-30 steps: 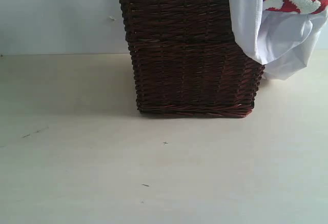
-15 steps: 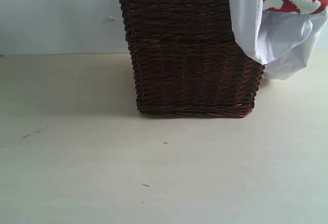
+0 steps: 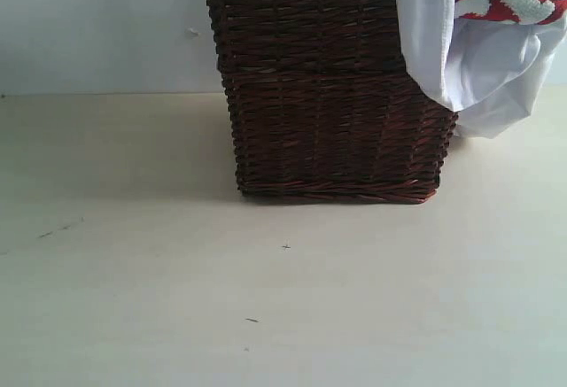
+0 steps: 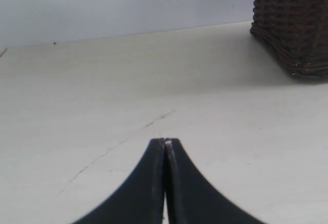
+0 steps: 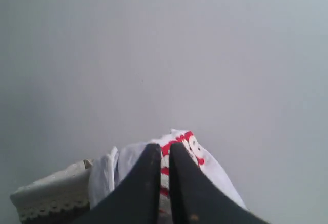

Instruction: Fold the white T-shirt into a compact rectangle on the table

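Observation:
The white T-shirt (image 3: 478,59) hangs bunched over the right rim of the basket, its red-edged lettering showing at the top. It reaches almost down to the table (image 3: 266,298). In the right wrist view my right gripper (image 5: 164,146) is high up, still well short of the T-shirt (image 5: 218,178), jaws parted by a narrow slit through which the lettering shows. My left gripper (image 4: 165,140) is shut with nothing in it, well above the bare table (image 4: 102,90) and well away from the basket. Neither gripper appears in the exterior view.
A dark brown wicker basket (image 3: 328,95) with white lace trim (image 5: 51,196) stands at the back of the table against a pale wall. Its lower corner (image 4: 292,24) shows in the left wrist view. Small dark specks (image 3: 252,320) mark the tabletop.

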Available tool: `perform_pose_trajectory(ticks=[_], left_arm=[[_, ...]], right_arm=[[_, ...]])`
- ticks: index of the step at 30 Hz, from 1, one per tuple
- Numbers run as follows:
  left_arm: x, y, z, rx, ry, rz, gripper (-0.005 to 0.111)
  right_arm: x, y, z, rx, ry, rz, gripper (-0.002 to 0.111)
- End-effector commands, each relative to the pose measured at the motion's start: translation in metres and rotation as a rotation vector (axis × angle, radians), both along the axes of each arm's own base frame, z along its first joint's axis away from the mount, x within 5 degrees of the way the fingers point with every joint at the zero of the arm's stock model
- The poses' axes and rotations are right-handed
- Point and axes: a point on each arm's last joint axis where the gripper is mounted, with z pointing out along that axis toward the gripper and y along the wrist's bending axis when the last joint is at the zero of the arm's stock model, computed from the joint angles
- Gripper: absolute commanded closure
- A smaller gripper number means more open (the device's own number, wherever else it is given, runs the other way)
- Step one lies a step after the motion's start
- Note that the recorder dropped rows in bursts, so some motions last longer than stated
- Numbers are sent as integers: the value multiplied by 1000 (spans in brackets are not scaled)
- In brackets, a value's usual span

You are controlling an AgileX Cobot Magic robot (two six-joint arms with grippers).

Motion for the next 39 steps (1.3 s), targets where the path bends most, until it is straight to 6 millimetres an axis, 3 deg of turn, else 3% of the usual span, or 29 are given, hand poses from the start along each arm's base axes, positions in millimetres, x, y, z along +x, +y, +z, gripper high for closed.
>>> perform_pose_trajectory(ticks=[1, 5, 8, 12, 17, 24, 28, 32, 39], left_arm=[[1, -1, 0, -7, -7, -8, 106], [1, -1, 0, -7, -7, -8, 106], [1, -1, 0, -7, -7, -8, 106], [1, -1, 0, -7, -7, -8, 106], [1, -1, 0, -7, -7, -8, 106], [1, -1, 0, -7, -7, -8, 106], [1, -1, 0, -7, -7, -8, 106], [1, -1, 0, -7, -7, -8, 106], [1, -1, 0, -7, -7, -8, 106]], right_arm=[[6, -2, 36, -28, 51, -33, 79], [24, -7, 71, -38, 141, -67, 57], [42, -13, 91, -72, 262, -118, 46], [73, -15, 117, -127, 453, -102, 44], [131, 4, 139, -229, 717, 169, 44], [217, 26, 167, -252, 742, 435, 44], [257, 40, 166, -354, 805, 433, 44], [299, 53, 146, -387, 902, 392, 44], [347, 61, 127, -318, 930, 366, 44]])
